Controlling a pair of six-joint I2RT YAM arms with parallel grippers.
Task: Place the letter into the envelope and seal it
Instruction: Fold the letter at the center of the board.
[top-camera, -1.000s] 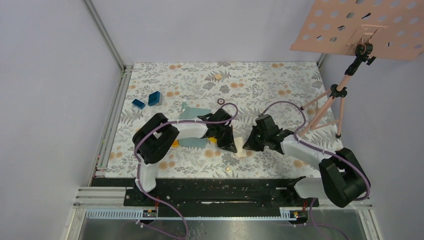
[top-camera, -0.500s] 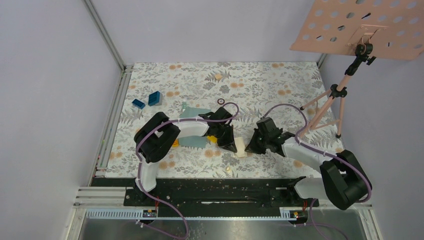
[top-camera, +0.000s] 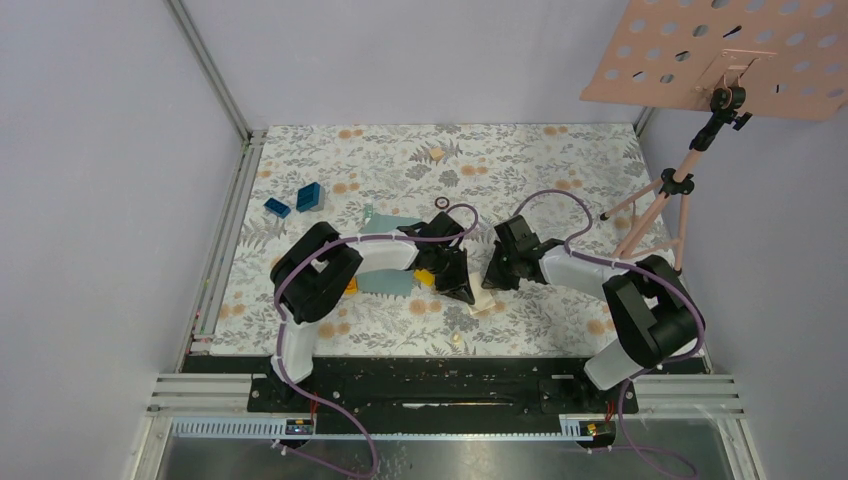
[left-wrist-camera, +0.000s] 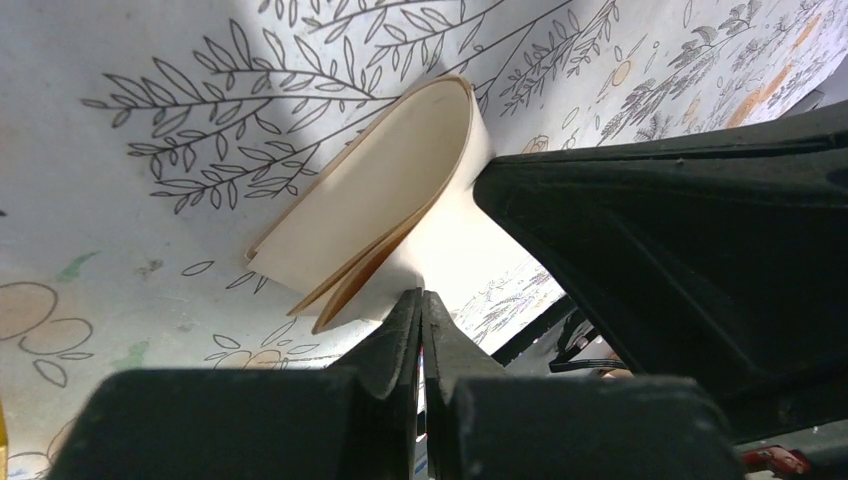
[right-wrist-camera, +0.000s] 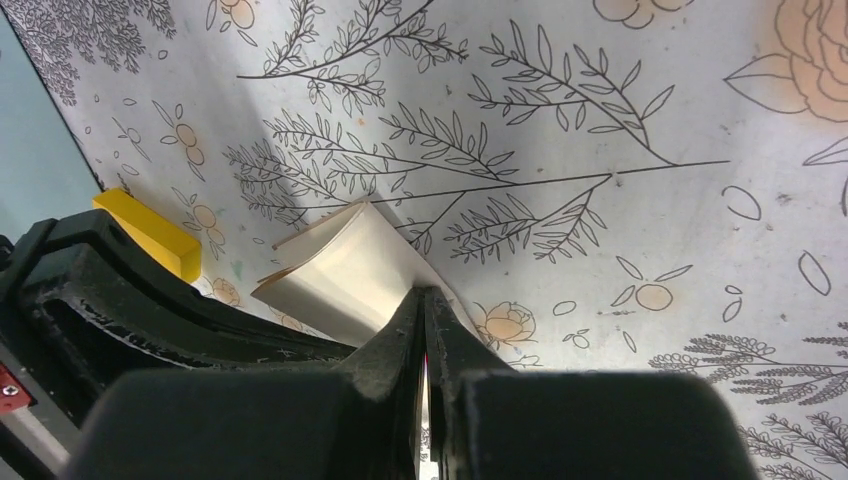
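Though pinched from both sides, still out in the open and not tucked in yet. Nearest, thin tan-beige paper letter (top-camera: 484, 300), bent over on itself in a loop, low on the flowery table cover (top-camera: 560, 160) between the two arms; hard to tell if lying on it or lifted a little. Black left gripper (left-wrist-camera: 421, 298) clamped on the near edge of that letter, fingers pressed together with no gap. Black right gripper (right-wrist-camera: 424, 295) clamped on the other corner, fingers together too. Just past the left gripper, small yellow block (right-wrist-camera: 150, 235). Farther back, flat teal grey-green paper envelope (top-camera: 388, 283), partly hidden under the left arm, flap hard to make out. By the look of it, only the grabbing done; sliding the letter in, folding the flap down and pressing it shut all left to do. Since a second ago: right arm swung in closer, elbow pulled up and to the left, right gripper moved a bit farther up the table; left arm and envelope much as before.
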